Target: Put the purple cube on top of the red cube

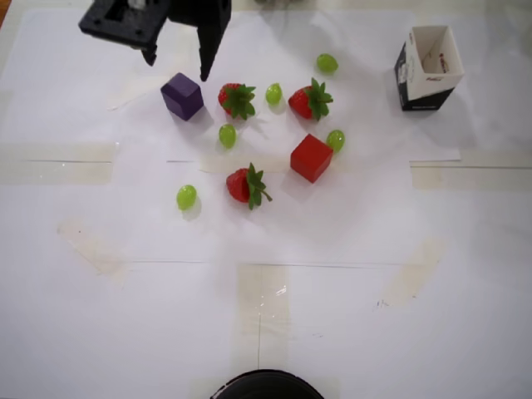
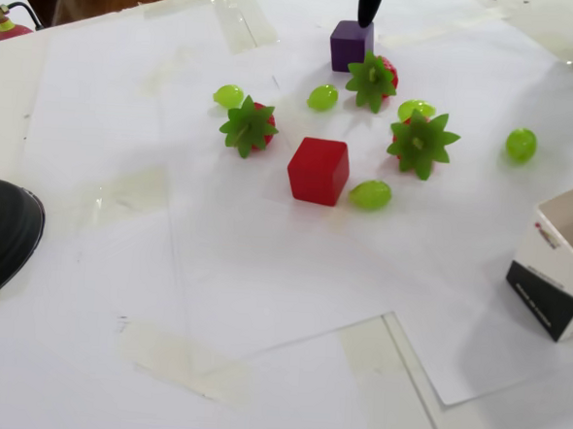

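The purple cube (image 1: pixel 182 96) sits on the white paper at the upper left in the overhead view, and at the top middle in the fixed view (image 2: pixel 351 45). The red cube (image 1: pixel 312 157) sits apart from it, near the middle, also seen in the fixed view (image 2: pixel 318 171). My black gripper (image 1: pixel 178 62) hangs just beyond the purple cube with its jaws spread, one dark finger (image 2: pixel 367 4) showing above the cube in the fixed view. It is open and holds nothing.
Three strawberries (image 1: pixel 238 99) (image 1: pixel 310 100) (image 1: pixel 248 185) and several green grapes (image 1: pixel 186 197) lie around the cubes. An open white and black carton (image 1: pixel 428 68) stands at the upper right. A black round object (image 1: pixel 266 386) sits at the near edge.
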